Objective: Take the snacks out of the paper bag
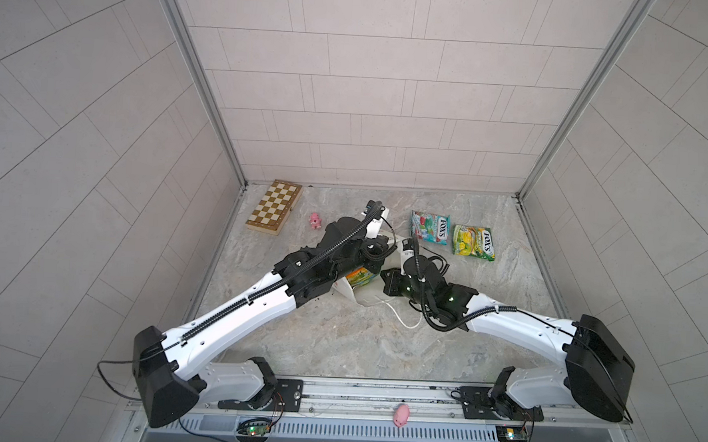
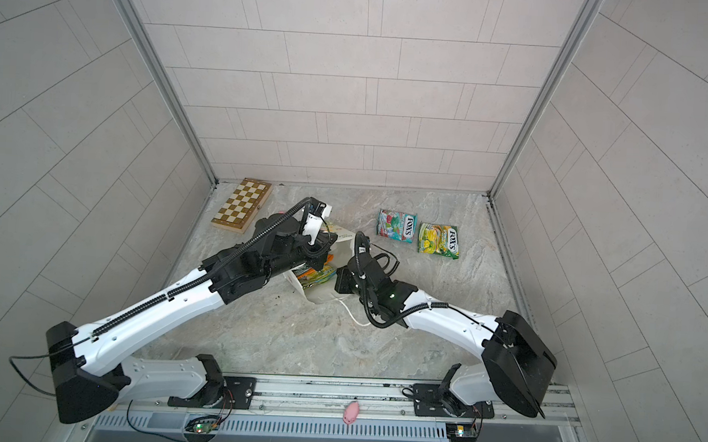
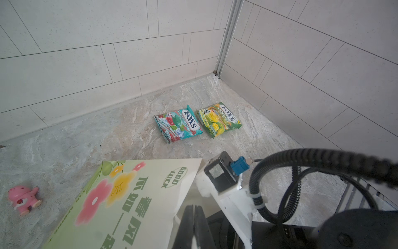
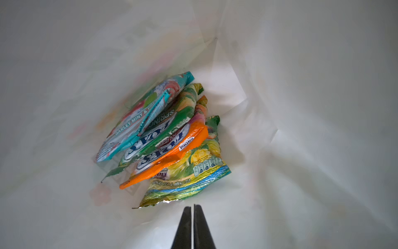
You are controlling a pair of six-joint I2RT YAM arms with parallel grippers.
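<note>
Left gripper (image 3: 193, 224): clenched at rim of white floral-printed paper bag (image 3: 120, 204); pinch on paper unclear. Right gripper (image 4: 192, 217): inside bag, jaws all but closed, empty, just short of four stacked glossy candy packets (image 4: 170, 140). Right of bag: flat teal packet (image 1: 429, 227), then yellow-green packet (image 1: 474, 242).

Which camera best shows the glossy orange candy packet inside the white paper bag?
The right wrist view: it looks into the paper bag at the orange packet. The left wrist view shows only the bag's outside; in both top views it is indistinct.
</note>
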